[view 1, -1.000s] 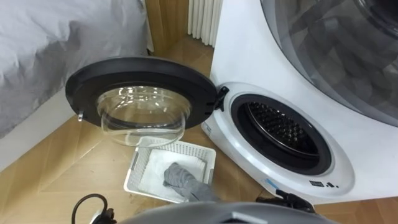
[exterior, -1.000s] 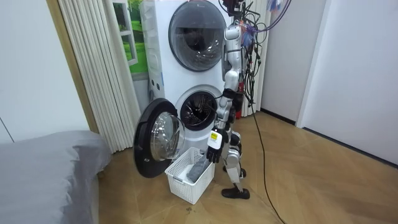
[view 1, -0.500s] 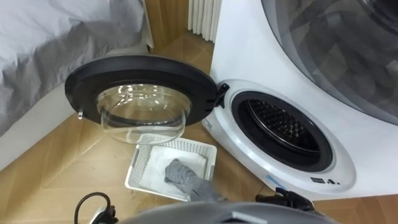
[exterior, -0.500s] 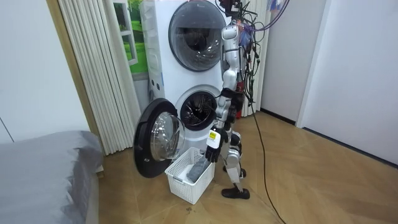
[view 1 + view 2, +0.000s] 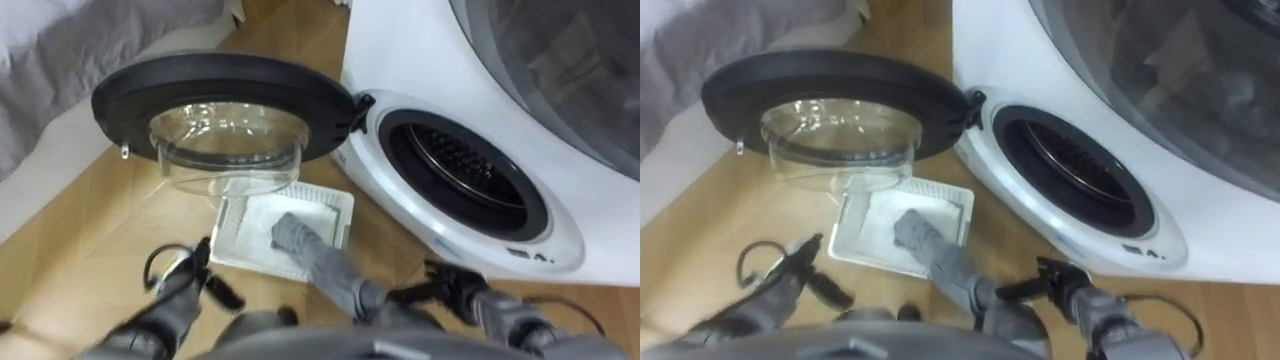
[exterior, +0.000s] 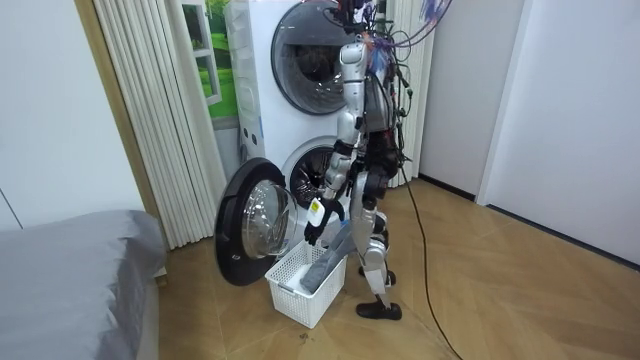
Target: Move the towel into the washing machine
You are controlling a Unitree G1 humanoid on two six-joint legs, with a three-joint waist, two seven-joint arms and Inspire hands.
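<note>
Leaning lower than a second ago, bringing left hand and right hand forward, both loosely spread and empty, either side of the grey towel draped over the near rim of the white laundry basket beside the open washing machine: merely starting the pick-up.

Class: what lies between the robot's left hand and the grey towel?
In the left eye view, a strip of wood floor and the white basket's rim separate the left hand from the towel.
</note>
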